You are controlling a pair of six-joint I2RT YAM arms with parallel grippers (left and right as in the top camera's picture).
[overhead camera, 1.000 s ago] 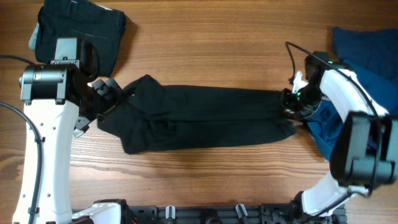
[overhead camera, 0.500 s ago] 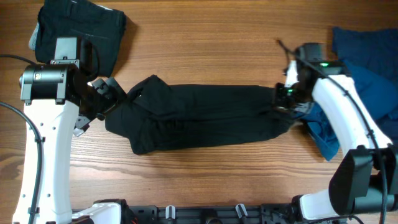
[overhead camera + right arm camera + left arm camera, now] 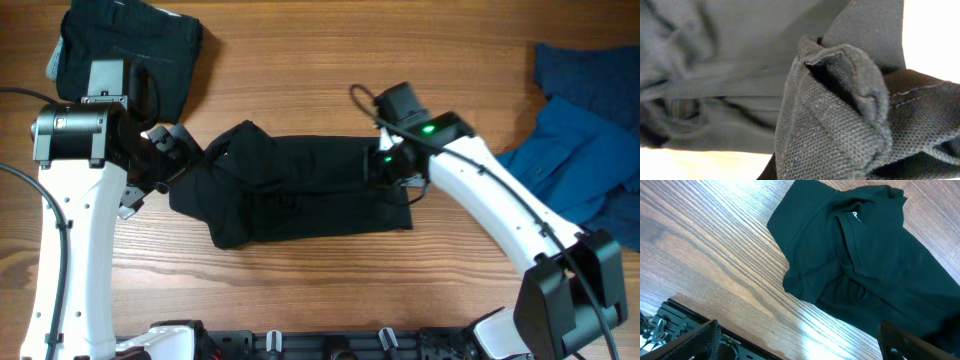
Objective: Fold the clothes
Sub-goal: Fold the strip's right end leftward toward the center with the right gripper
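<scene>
Right arm bends across the table (image 3: 300, 80), right fingers (image 3: 389, 167) pinching the black shirt (image 3: 300, 195); left fingers (image 3: 695, 341) spread wide beside it. The white chest mark (image 3: 855, 216) is unreadable.

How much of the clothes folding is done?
One black garment at the top left looks folded already. In hand: the right tool pinches the black shirt by its right end, held over its middle. The left tool is open beside the other end. Left: finishing this shirt, then the blue clothes heaped at the right.
</scene>
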